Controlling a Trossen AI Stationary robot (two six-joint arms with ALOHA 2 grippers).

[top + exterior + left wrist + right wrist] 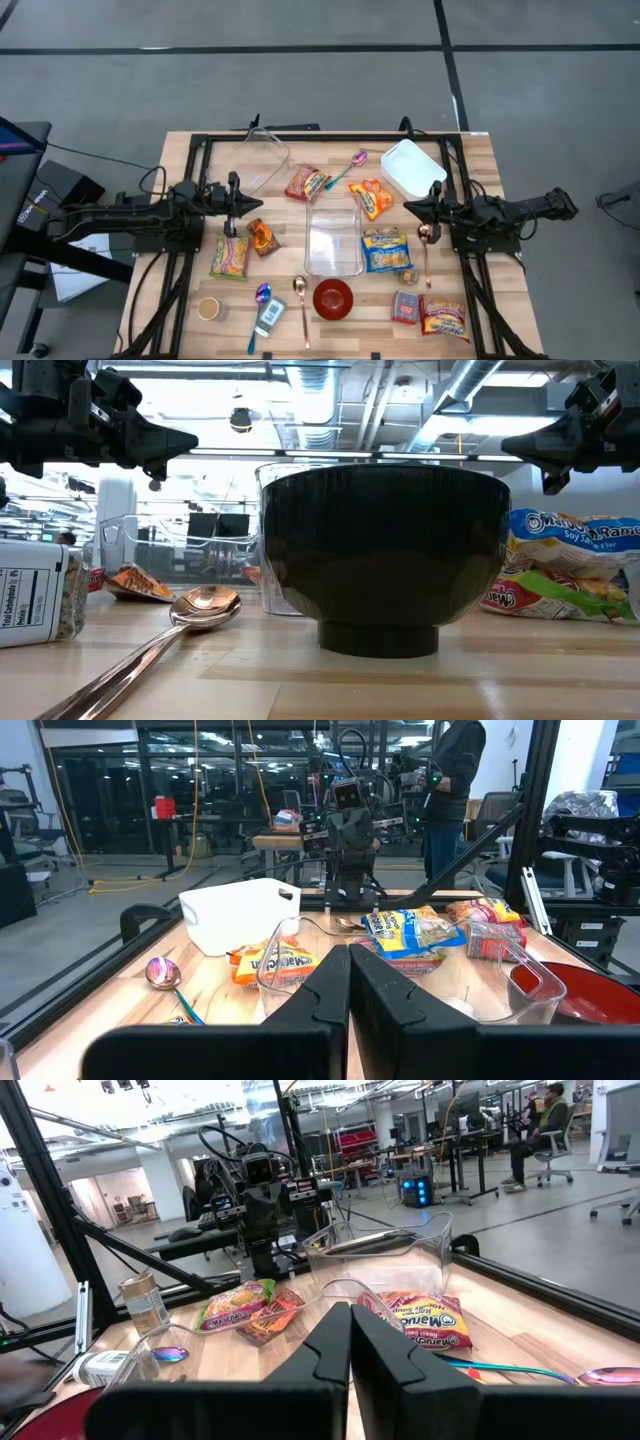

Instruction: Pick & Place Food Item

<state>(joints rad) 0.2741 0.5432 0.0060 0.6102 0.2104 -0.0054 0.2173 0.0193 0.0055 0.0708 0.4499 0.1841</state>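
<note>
High view, straight down on a wooden table (480,160) scattered with food packets, spoons and containers. Left gripper (255,205) at left of centre, fingers pressed together, holding nothing, poised above the boards just over an orange snack packet (262,237) and beside a green-and-pink noodle packet (230,257). Right gripper (412,206) at right of centre, likewise pressed shut and empty, pointing toward an orange ramen packet (371,198), with a white tub (412,167) just above it in the frame. Between the two grippers, a clear rectangular container (333,240) at the middle, and a second clear container (262,160) tilted at upper left. Blue-and-yellow noodle packet (384,249) just right of the middle container; red ramen packet (306,183) above it, touched by a teal-handled pink spoon (349,167). Red bowl (333,298) at lower centre, flanked on its left by a copper spoon (301,305) and a small labelled bottle (269,316). Another copper spoon (426,250) below the right gripper; red packets at lower right, one large (443,318) and one small (405,307). Small jar (208,308) at lower left. Low view filled by the bowl, dark from the side, both arms hanging well above the table top. Left wrist view: a person (452,780) standing in the room beyond.
</note>
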